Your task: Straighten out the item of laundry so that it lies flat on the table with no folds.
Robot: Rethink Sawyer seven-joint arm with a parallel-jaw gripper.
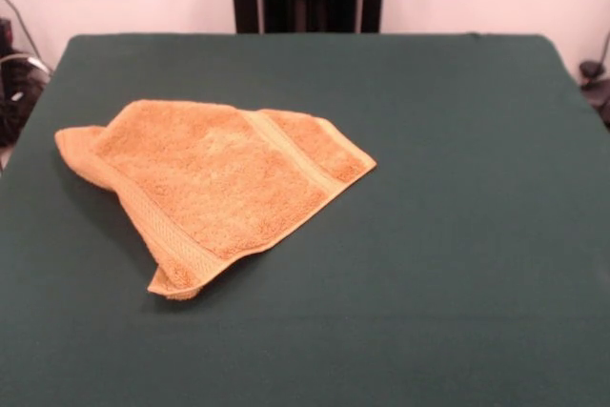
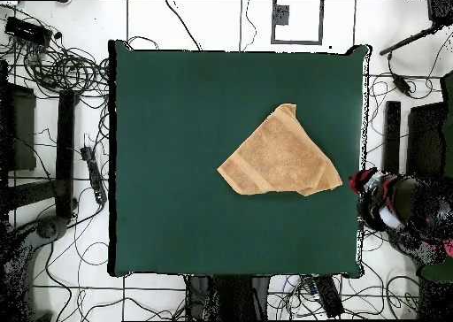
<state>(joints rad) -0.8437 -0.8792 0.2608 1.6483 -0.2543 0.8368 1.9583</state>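
Right now 1 orange towel (image 1: 214,188) lies on 1 big green surface (image 1: 457,235). From the front, the towel sits on the left half, near the middle. It is not flat: it is folded over itself into a pointed shape, and 1 corner curls up at its near end. Its left tip is close to the surface's left edge. Lots of open green room lies to the right and near side. My gripper shows in both views.
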